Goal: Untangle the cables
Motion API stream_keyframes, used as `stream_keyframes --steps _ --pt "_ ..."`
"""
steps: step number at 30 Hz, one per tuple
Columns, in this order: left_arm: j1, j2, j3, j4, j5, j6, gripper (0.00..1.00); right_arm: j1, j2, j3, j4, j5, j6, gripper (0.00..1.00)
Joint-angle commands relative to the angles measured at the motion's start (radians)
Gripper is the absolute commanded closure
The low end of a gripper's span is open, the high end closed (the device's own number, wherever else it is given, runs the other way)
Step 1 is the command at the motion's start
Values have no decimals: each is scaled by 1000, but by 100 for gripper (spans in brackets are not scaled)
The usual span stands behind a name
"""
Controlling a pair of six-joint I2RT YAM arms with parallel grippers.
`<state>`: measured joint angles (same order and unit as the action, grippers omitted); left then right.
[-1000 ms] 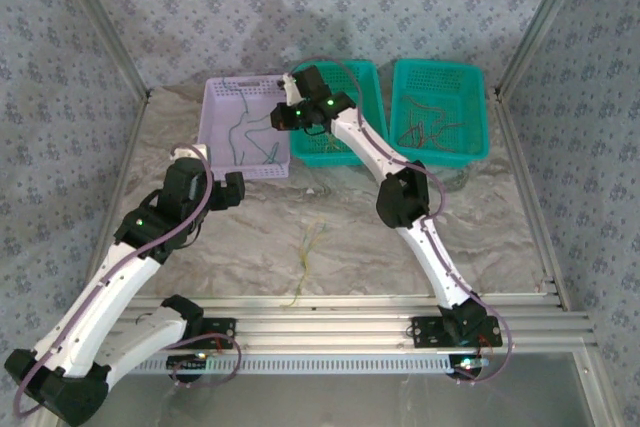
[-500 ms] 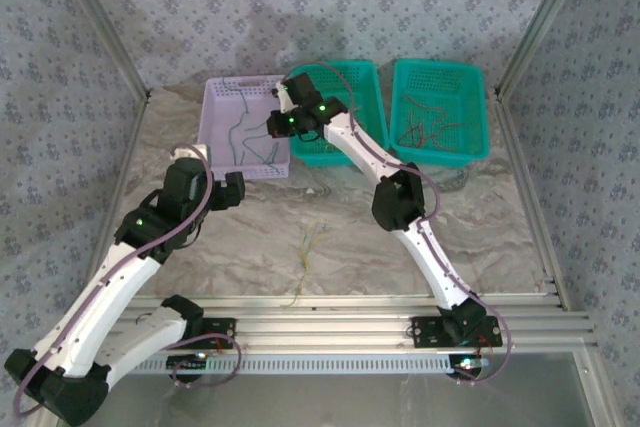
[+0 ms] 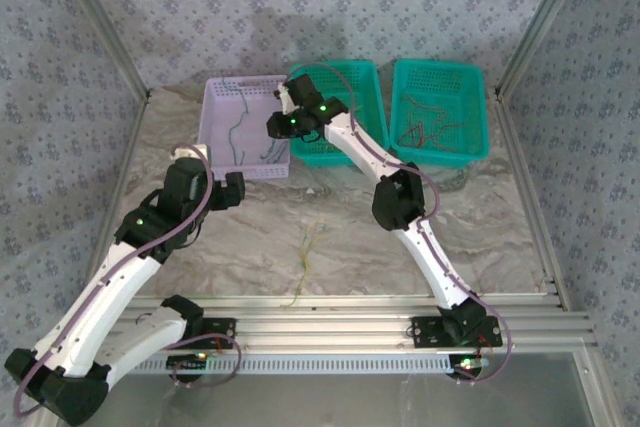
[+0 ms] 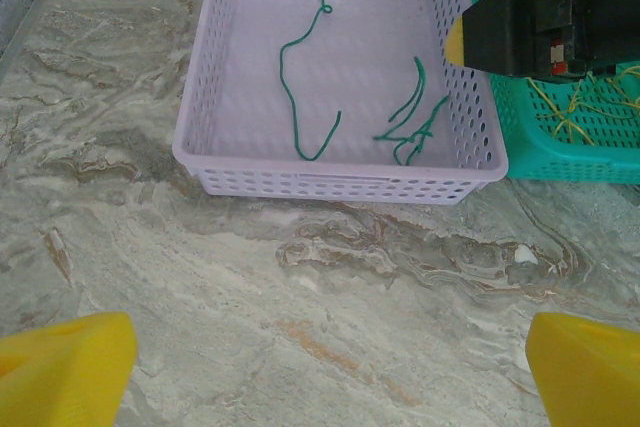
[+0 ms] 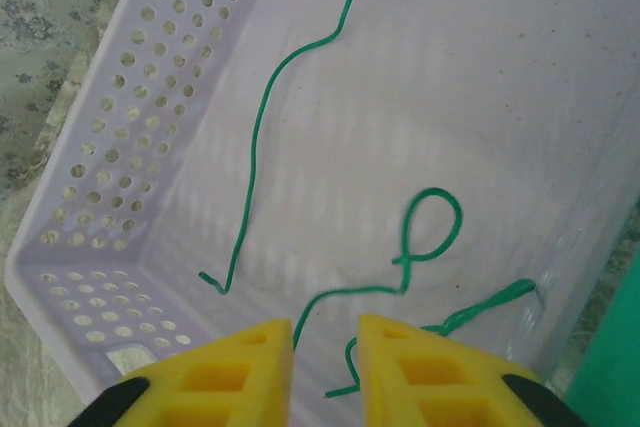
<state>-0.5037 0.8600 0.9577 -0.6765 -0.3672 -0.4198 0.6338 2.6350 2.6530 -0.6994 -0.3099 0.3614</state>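
Note:
Several thin green cables (image 4: 300, 97) lie loose in the lavender basket (image 4: 340, 182), among them a long wavy one (image 5: 262, 117) and a looped one (image 5: 435, 227). My right gripper (image 5: 325, 347) hangs well above that basket's floor, near its right side (image 3: 278, 125). Its yellow fingers (image 5: 240, 367) are a narrow gap apart, and the looped cable's tail runs under that gap without being pinched. My left gripper (image 4: 325, 367) is wide open over bare table in front of the basket (image 3: 238, 190). A few yellow cables (image 3: 308, 247) lie on the table's middle.
A green basket (image 3: 360, 87) with yellow cables (image 4: 575, 107) stands right of the lavender one. A second teal basket (image 3: 470, 147) farther right holds reddish cables (image 3: 425, 127). Aluminium rails (image 3: 350, 327) edge the near side.
My right gripper has come down a little over the lavender basket. The left arm has stayed still.

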Motion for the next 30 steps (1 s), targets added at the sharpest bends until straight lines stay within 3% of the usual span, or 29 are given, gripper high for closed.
stream_keyframes --steps 1,3,6,11,18,23,30 --pt "8 1 4 23 -5 10 0 6 -17 7 -25 12 -18 72" --pt "8 -1 3 23 -7 12 0 7 -49 6 -32 22 -26 66" --pt "8 -1 3 23 -10 15 0 10 -137 -34 -21 29 -51 50" --pt "8 -4 4 21 -11 19 0 35 -357 -241 19 87 -118 39" --pt "9 -8 4 20 -9 20 0 92 -629 -578 79 150 -187 34" --pt "8 -19 3 21 -10 22 0 135 -841 -946 193 201 -182 31" --pt "7 -16 4 23 -2 20 0 188 -975 -1282 250 241 -156 29"
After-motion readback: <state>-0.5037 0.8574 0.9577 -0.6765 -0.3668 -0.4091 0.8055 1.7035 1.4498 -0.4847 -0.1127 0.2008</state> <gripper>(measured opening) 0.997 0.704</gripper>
